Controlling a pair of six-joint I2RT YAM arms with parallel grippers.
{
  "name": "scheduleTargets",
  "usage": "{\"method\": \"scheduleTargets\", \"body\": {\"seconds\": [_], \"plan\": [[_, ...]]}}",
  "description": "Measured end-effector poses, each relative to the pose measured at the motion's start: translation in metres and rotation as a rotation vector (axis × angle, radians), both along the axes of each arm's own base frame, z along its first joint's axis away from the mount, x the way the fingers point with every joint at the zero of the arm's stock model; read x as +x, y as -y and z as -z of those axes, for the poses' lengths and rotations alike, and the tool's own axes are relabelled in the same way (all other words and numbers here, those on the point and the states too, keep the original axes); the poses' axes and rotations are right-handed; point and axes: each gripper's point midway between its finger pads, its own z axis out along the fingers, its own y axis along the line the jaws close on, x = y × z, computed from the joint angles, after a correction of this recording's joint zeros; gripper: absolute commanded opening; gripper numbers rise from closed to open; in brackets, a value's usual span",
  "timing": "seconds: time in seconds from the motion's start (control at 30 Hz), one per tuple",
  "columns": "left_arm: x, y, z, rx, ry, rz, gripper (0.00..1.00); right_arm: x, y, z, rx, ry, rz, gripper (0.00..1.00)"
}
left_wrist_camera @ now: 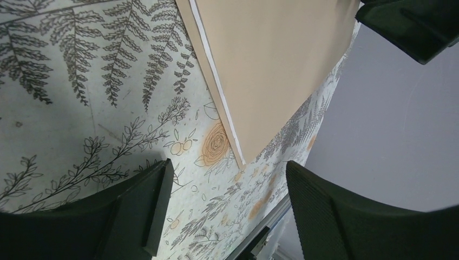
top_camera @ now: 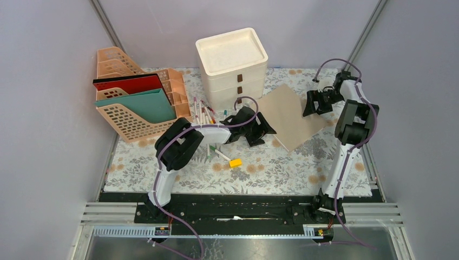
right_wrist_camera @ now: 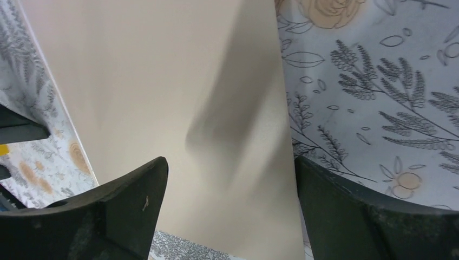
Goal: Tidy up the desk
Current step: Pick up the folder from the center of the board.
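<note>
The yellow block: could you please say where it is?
Top view: the yellow block lies centrally on the desk, beside a white marker, nearer than the left claw.

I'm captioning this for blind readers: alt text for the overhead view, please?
Above a fern-print desk, a robot's left gripper and right gripper, both open, hang at opposite edges of a tan folder. Behind stand a peach file rack and white drawers, markers scattered between.

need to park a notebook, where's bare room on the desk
The desk is bare along its front, from the yellow block to the right arm. Crowded: the markers between the file rack and drawers.
</note>
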Motion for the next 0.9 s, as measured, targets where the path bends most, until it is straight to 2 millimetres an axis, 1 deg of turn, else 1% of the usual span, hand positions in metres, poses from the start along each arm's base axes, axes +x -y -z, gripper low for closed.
{"method": "scheduleTargets", "body": {"seconds": [0.13,0.17,0.33,0.53,0.63,0.73,0.9], "plan": [[-0.002,0.002,0.002,-0.009,-0.02,0.005,0.74,-0.015,-0.008,-0.001,0.063,-0.016,-0.009,0.86],[-0.002,0.002,0.003,-0.011,-0.025,0.006,0.71,-0.02,-0.011,-0.002,0.078,-0.024,-0.009,0.85],[-0.005,0.003,0.007,-0.016,-0.046,0.017,0.65,-0.052,-0.029,-0.004,0.17,-0.097,0.002,0.8],[-0.007,0.0,0.01,-0.018,-0.071,0.034,0.55,-0.057,-0.029,-0.008,0.196,-0.083,0.05,0.77],[-0.01,-0.001,0.011,-0.016,-0.081,0.044,0.54,-0.058,-0.03,-0.014,0.218,-0.07,0.094,0.76],[-0.013,-0.001,0.012,-0.019,-0.092,0.059,0.53,-0.057,-0.034,-0.026,0.252,-0.042,0.134,0.75],[-0.017,-0.002,0.013,-0.032,-0.099,0.077,0.51,-0.053,-0.045,-0.059,0.347,0.016,0.179,0.75]]}}
